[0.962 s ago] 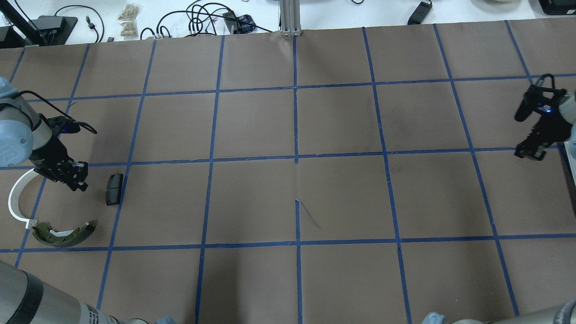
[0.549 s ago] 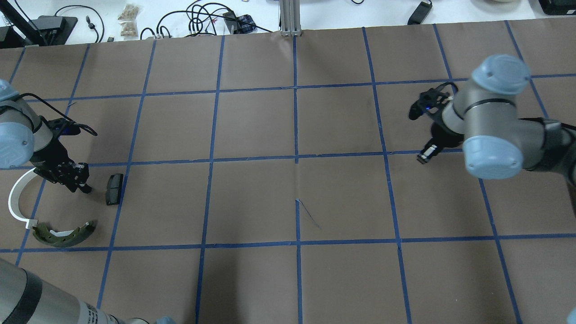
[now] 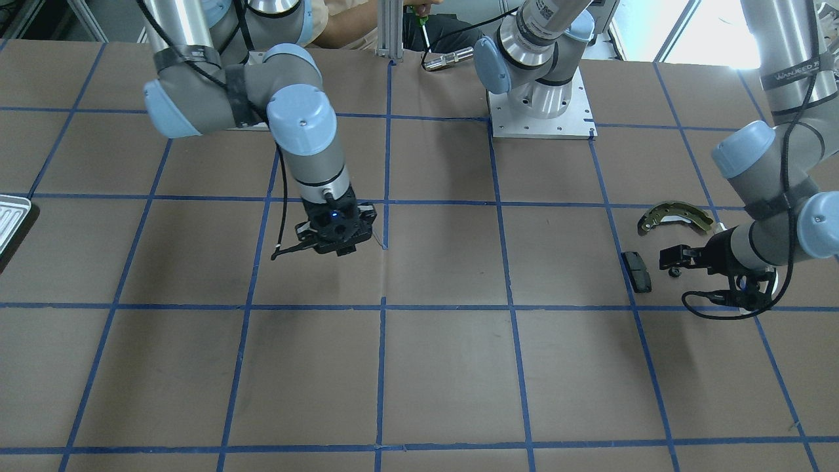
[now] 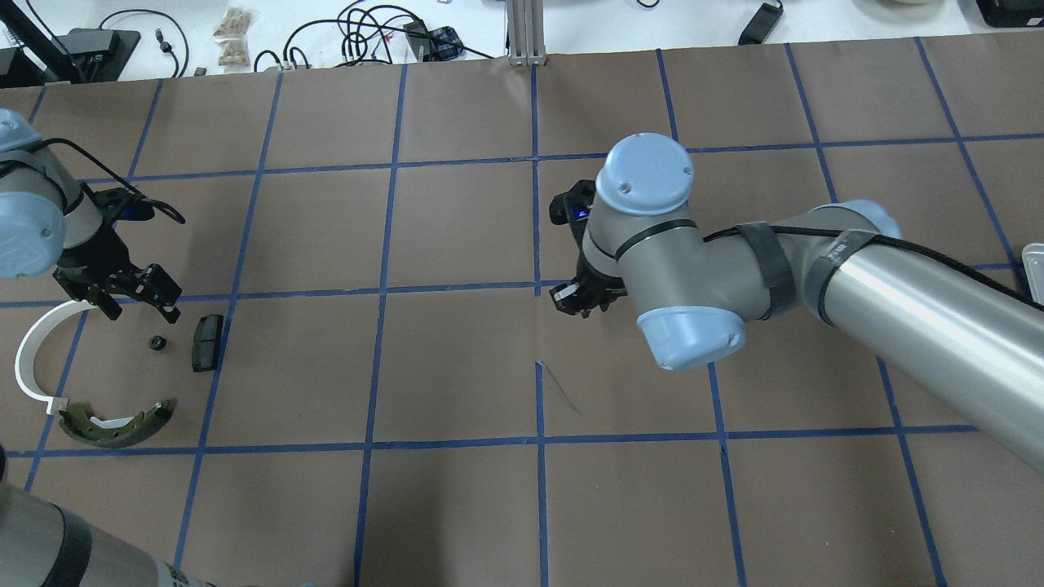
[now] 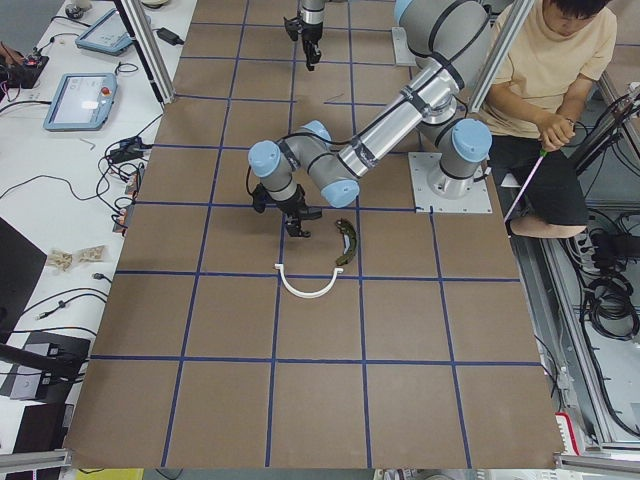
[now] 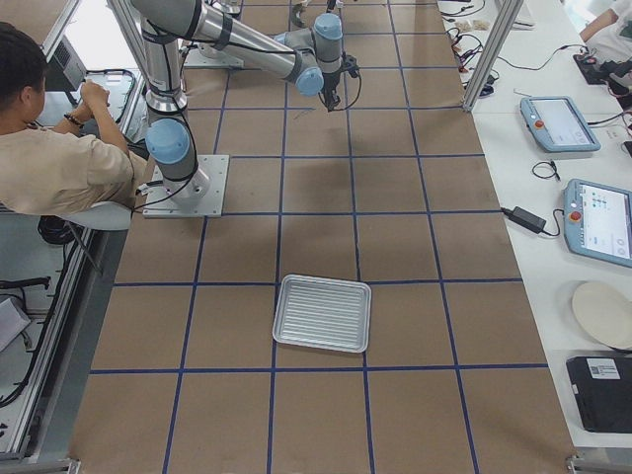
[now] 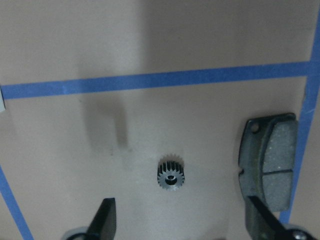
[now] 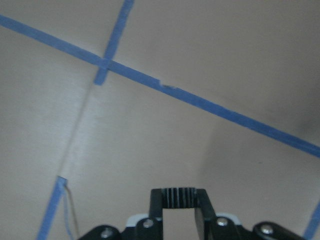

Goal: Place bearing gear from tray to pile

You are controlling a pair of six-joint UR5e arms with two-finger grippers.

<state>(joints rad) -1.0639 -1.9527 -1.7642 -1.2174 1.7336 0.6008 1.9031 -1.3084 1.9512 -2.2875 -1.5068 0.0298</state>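
Note:
My left gripper [image 4: 140,312] is open and hovers just above a small black bearing gear [image 4: 157,343] that lies on the table; the left wrist view shows the gear [image 7: 170,174] between and ahead of the open fingers [image 7: 105,217]. Around it is the pile: black pad [image 4: 206,342], white half-ring [image 4: 28,359], olive brake shoe [image 4: 114,424]. My right gripper [image 4: 581,302] is over the table's middle, shut on a second toothed gear [image 8: 179,196]. The tray [image 6: 323,313] lies far to the right, with nothing visible on it.
The table is brown paper with a blue tape grid. The tray's corner shows at the table's right edge [image 4: 1034,269]. Cables and small bags lie beyond the far edge [image 4: 359,33]. An operator [image 5: 555,60] sits behind the robot's base.
My left gripper opened and lifted back, leaving a gear on the table beside the black pad. My right arm swept from the far right edge to the table's middle.

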